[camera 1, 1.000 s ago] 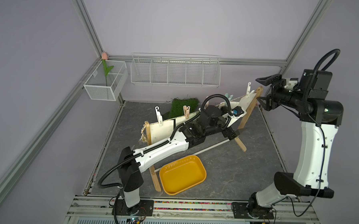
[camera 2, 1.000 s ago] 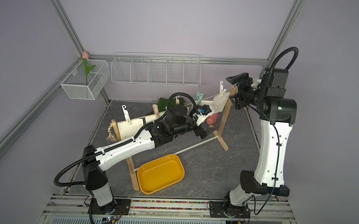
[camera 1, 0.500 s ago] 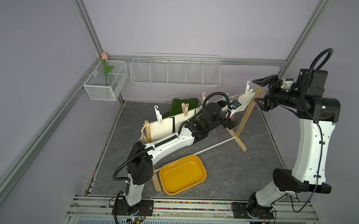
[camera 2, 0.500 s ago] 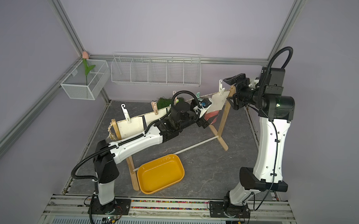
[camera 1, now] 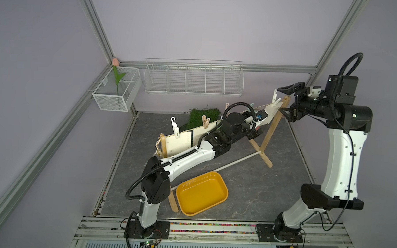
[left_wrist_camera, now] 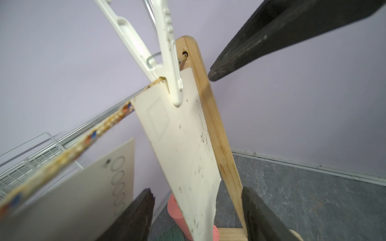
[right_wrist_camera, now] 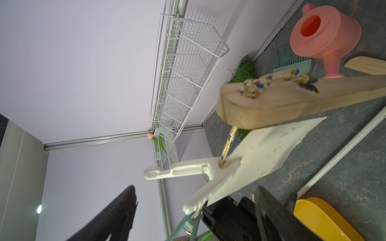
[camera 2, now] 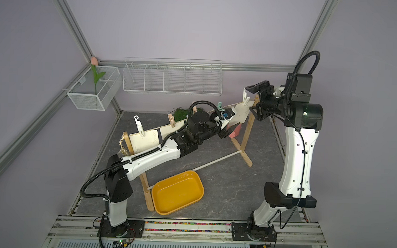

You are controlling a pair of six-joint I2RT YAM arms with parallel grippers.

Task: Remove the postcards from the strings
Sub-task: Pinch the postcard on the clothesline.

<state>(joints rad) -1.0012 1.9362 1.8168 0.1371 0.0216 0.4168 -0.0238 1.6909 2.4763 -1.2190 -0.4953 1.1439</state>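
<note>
Left gripper (left_wrist_camera: 196, 188): slid along the string (left_wrist_camera: 100, 129) to the end card (left_wrist_camera: 183, 146); jaws narrowed, stood astride its lower edge, not yet pinching.
Right gripper (camera 1: 283, 101): gaped wide beside the pin (left_wrist_camera: 167, 52).
Card: hung pinned, just beside the post (left_wrist_camera: 211, 116).
Risk: tugged against a clamped pin, likely would have torn, or tipped the post.

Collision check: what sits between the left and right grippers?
The end postcard, pinned by a white clothespin, then the wooden post; shown in the left wrist view.

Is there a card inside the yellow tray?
No, the yellow tray shows only its bare bottom.
</note>
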